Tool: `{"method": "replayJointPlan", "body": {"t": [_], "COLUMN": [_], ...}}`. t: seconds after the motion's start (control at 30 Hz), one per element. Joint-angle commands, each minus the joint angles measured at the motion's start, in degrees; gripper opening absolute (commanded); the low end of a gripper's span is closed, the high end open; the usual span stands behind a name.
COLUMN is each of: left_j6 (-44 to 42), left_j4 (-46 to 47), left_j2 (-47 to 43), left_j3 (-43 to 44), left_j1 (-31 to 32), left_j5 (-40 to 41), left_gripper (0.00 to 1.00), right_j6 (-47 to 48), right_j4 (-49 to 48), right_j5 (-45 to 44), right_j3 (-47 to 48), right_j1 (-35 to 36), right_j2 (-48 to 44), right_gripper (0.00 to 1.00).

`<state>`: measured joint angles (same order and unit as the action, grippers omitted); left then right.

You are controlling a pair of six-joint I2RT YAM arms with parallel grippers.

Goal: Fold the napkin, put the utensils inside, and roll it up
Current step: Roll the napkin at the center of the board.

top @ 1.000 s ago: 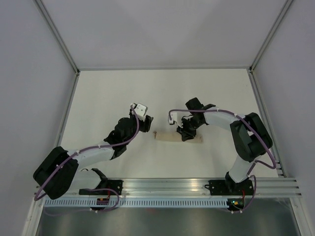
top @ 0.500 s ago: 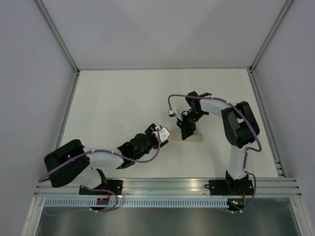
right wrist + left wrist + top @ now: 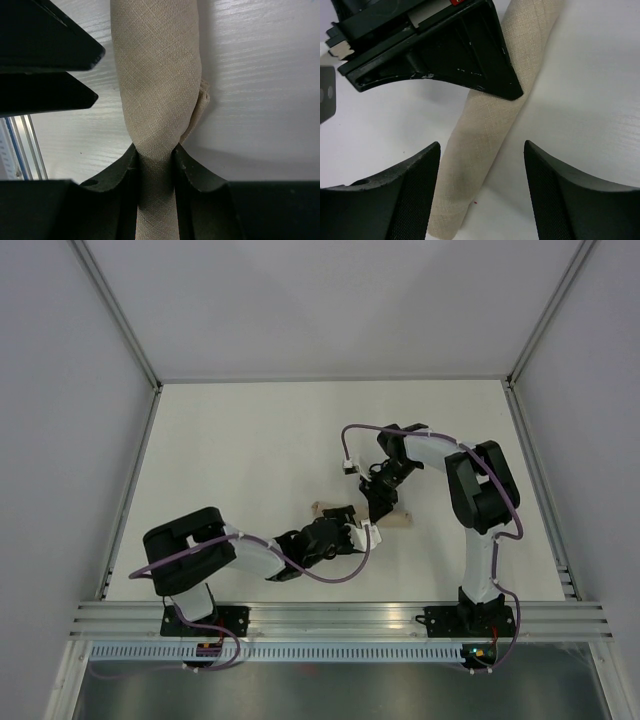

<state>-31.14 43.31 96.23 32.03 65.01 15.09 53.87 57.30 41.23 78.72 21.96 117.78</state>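
Observation:
The beige napkin (image 3: 401, 521) lies on the table as a tight roll; it also shows in the left wrist view (image 3: 480, 145) and the right wrist view (image 3: 157, 65). My right gripper (image 3: 378, 510) is shut on the roll and pinches the cloth between its fingers (image 3: 156, 152). My left gripper (image 3: 350, 531) is open, its fingertips spread on either side of the roll's end (image 3: 481, 147), with the roll near the left finger and apart from the right one. The fork is hidden.
The white table (image 3: 230, 440) has metal rails along its left and right sides and a rail bar (image 3: 340, 615) at the near edge. Grey walls stand at the back and sides. A purple cable (image 3: 350, 440) loops off the right wrist.
My left arm has swung from the middle left toward the near centre and now has its open fingers over the roll's end. My right gripper stays on the roll, its wrist turned slightly.

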Motion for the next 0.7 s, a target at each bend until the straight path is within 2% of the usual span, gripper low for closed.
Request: {"method": "replayJointPlan", "body": {"t": [0.0, 0.17, 0.33, 0.53, 0.63, 0.67], "left_j6": [-5.95, -9.64, -9.47, -9.03, -9.3, -9.21], "left_j4": [1.25, 0.9, -0.94, -7.96, -12.53, -13.94], "left_j2": [2.47, 6.25, 8.63, 9.16, 9.59, 9.94], "left_j3": [2.86, 5.23, 7.43, 10.06, 11.73, 12.87], "left_j1": [0.38, -0.15, -1.64, -4.1, -4.81, -5.16], "left_j5": [-1.64, -2.43, -4.54, -8.05, -10.24, -10.95], "left_gripper": [0.73, 0.73, 0.71, 0.65, 0.58, 0.52], "right_j6": [3.7, 3.96, 4.75, 6.34, 6.86, 7.13], "right_j4": [-1.93, -0.61, 0.88, 3.69, 4.92, 5.19], "right_j5": [-7.75, -7.31, -7.13, -5.99, -5.38, -5.29], "right_j3": [-1.81, -0.58, 0.29, 1.61, 2.4, 2.67], "right_j1": [0.02, -0.33, -0.77, -1.39, -1.56, -1.56], "right_j2": [5.71, 6.76, 7.56, 8.61, 9.14, 9.49], "right_gripper": [0.06, 0.05, 0.05, 0.05, 0.05, 0.05]}}
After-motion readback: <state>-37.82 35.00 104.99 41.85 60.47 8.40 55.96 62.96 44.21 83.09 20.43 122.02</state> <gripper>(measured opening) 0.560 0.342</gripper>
